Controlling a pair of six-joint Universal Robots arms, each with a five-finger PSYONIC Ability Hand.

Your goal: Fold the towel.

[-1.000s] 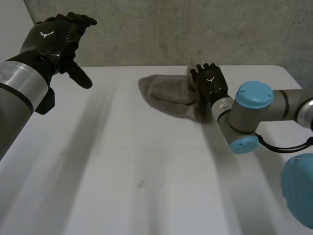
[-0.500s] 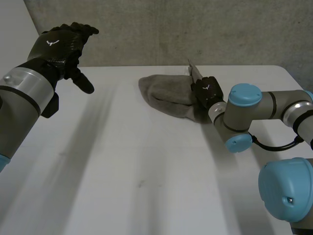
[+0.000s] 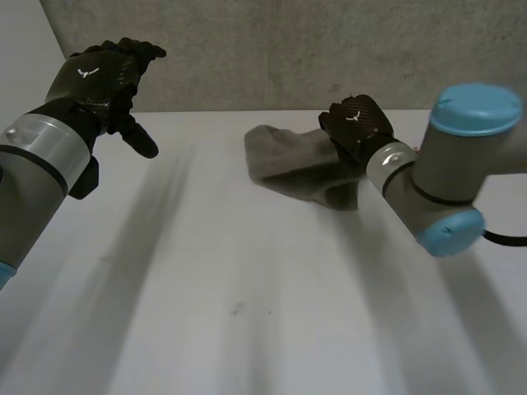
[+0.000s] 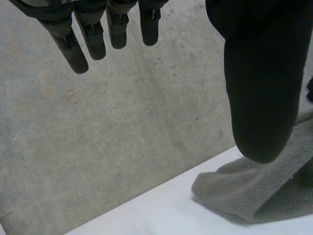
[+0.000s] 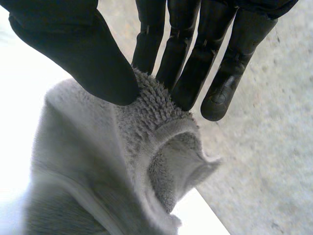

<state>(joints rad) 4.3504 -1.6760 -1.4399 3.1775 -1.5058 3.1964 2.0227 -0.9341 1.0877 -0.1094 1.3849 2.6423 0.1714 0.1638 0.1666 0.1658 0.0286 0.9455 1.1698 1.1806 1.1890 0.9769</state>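
This looks like a robot lab or test cell, not a home. A plain white worktop [image 3: 247, 288] spans the lower frame, a rough grey concrete wall [image 3: 288, 49] runs across the top, and two machine arms, the left arm [image 3: 33, 164] and the right arm [image 3: 461, 164], reach in from the side edges.

The towel [image 3: 300, 164] sits on the far middle part of the bench [image 3: 206, 296], just before the wall [image 3: 288, 49] behind it. The right hand [image 3: 356, 123] is at the towel's far right edge, its fingers [image 5: 183, 58] and thumb [image 5: 83, 54] pinching a raised fold between them. The left hand [image 3: 99, 74] hangs above the bench's far left, well apart from the towel.
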